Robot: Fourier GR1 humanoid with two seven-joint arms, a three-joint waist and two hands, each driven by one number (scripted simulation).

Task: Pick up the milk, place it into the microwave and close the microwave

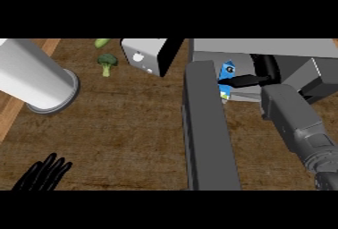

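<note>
Two robot hands show: right robot hand (247,80) open beside the milk (228,71) inside the microwave (264,47) at one o'clock, left robot hand (45,173) released at seven o'clock.

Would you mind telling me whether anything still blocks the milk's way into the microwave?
Nothing visible does: the door stands open, and the milk is already inside the microwave.

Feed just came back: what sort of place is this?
Most likely a kitchen counter: a wooden worktop, an open microwave with its door swung out, and broccoli lying nearby.
</note>
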